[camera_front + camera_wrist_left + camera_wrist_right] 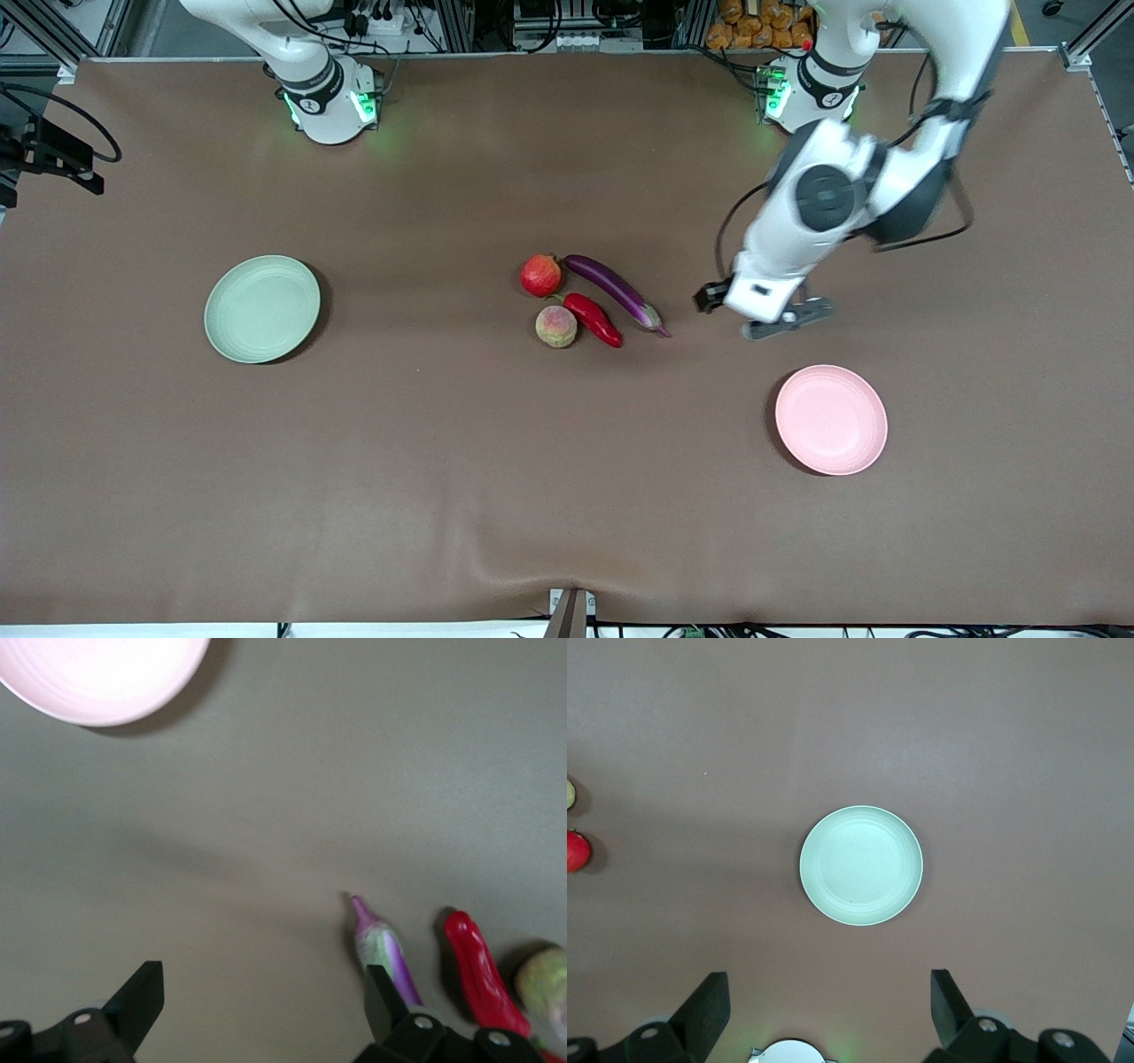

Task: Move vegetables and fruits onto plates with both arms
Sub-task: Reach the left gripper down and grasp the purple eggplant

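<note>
Lying clustered at the middle of the brown table [443,496], the four pieces of produce are all still on the cloth and neither plate holds anything. The pomegranate [540,276] sits farthest from the front camera, with the peach [556,326] just nearer to it. The red chili pepper [594,320] lies slanted beside the peach, and the long purple eggplant [613,291] runs alongside the chili on the side toward the left arm's end, its pale stem end pointing that way too.

The pale green plate [262,308] rests well apart from the cluster toward the right arm's end of the table. The pale pink plate [831,419] lies toward the left arm's end, nearer to the front camera than the produce.

The left gripper [780,323] hangs low over bare cloth between the eggplant's stem end and the pink plate, its fingers [142,1001] spread wide and holding nothing. The right gripper [828,1010] waits high above the green plate, seen at the left edge of the front view, fingers likewise parted and empty.
</note>
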Tool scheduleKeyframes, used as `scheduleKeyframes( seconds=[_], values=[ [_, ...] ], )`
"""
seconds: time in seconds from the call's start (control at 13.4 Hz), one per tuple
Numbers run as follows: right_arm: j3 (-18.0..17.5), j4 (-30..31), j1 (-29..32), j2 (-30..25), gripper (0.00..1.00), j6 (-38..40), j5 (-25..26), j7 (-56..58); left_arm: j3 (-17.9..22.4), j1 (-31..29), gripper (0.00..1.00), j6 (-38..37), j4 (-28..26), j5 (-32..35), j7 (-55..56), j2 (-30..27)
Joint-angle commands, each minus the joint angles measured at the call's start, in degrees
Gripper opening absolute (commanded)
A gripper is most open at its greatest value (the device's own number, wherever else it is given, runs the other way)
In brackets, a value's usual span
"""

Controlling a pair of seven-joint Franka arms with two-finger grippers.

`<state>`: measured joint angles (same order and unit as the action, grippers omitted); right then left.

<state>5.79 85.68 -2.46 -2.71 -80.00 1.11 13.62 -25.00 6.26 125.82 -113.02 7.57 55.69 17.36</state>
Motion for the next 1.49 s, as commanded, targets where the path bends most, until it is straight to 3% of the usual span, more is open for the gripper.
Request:
scheduleKeyframes(
  seconds=[0.0,0.37,0.75,0.97,1.12,1.2,1.27,1.42],
  values=[
    [-0.2,-1.3,0.7,0.4,1.0,0.9,-1.0,0.6,0.0,3.6,0.96,3.6,1.2,4.6,11.6,5.4],
    [-0.2,-1.3,0.7,0.5,1.0,0.9,-1.0,0.6,0.0,8.2,0.85,8.2,1.4,9.1,28.4,11.2],
    [-0.2,-1.3,1.0,0.5,1.0,0.9,-1.0,0.5,0.2,10.3,0.79,13.0,2.4,12.2,37.5,15.8],
    [-0.2,-1.3,1.1,0.6,1.0,0.9,-1.0,0.5,0.3,10.6,0.7,16.0,3.0,14.1,41.9,18.0],
    [-0.2,-1.4,0.9,0.9,1.0,0.8,-1.0,0.5,0.3,10.6,0.52,18.1,3.0,14.2,43.4,19.1],
    [-0.2,-1.4,1.0,1.0,1.0,0.8,-1.0,0.5,0.3,10.6,0.32,18.3,3.0,14.2,43.4,19.3],
    [-0.2,-1.4,1.0,1.0,1.0,0.8,-1.0,0.5,0.4,10.6,0.03,18.3,2.8,14.5,43.4,19.3],
    [-0.2,-1.4,1.1,1.1,1.0,0.7,-0.9,0.5,0.4,9.8,0.0,17.7,2.2,17.5,43.4,18.2]
  ],
)
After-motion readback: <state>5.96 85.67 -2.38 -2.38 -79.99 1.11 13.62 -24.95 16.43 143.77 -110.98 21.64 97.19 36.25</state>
